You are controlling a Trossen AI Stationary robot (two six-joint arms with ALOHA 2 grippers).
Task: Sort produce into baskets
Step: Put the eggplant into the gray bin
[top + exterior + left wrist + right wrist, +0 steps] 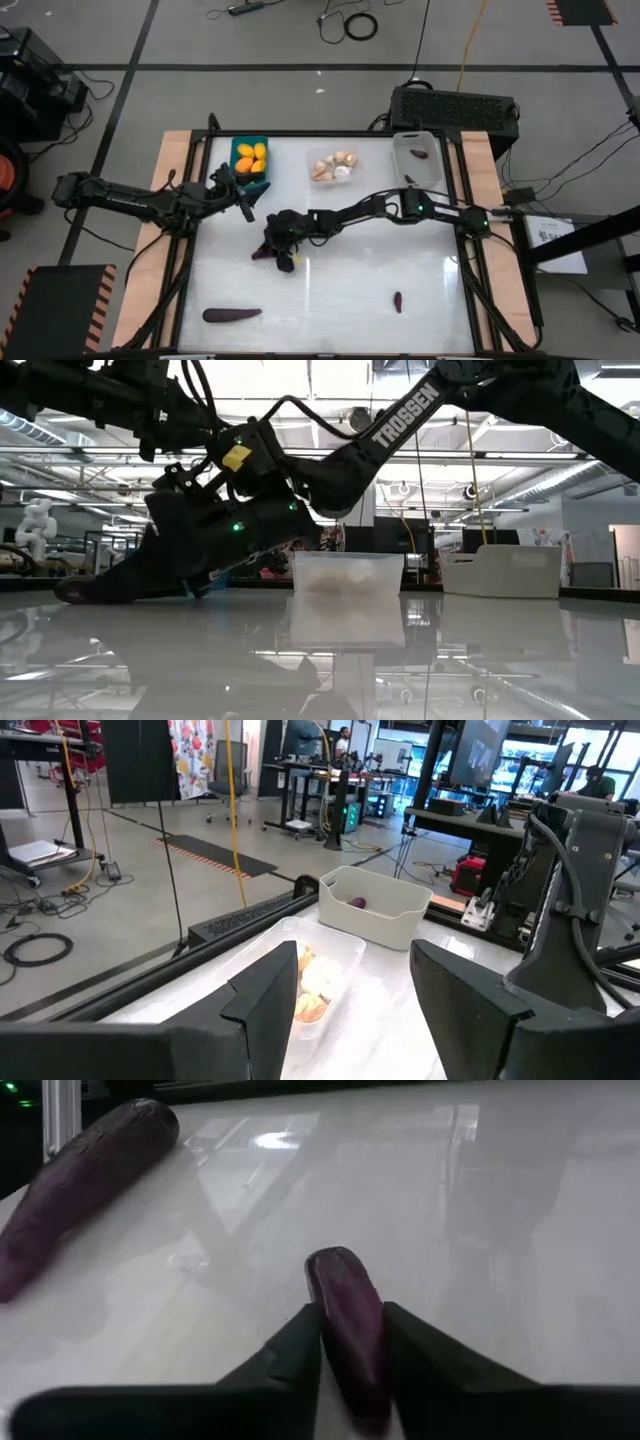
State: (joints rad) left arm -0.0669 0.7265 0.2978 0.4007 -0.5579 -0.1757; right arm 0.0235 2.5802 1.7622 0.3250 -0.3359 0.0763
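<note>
Left gripper [246, 203] hovers at the bench's [330, 300] ten o'clock beside the teal basket [240, 150], fingers spread, empty. Right gripper [352, 1365] at centre, fingers pinching a small eggplant [350, 1320]. Judgement: confirm a firm pinch, lift straight up, carry toward one o'clock.

Teal basket: yellow-orange ovals [251, 158]. Clear tray [333, 152], twelve o'clock: cream bulbs [332, 166]. White bin [436, 152], one o'clock: two purple pieces [420, 153]. Long eggplant [231, 314] lies loose at seven o'clock, another small one [397, 301] at five.

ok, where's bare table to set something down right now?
Free: wide strip between the long eggplant and small eggplant; also right of the right gripper. Crowded: back edge, with teal bin, clear tray, white bin and left gripper.
</note>
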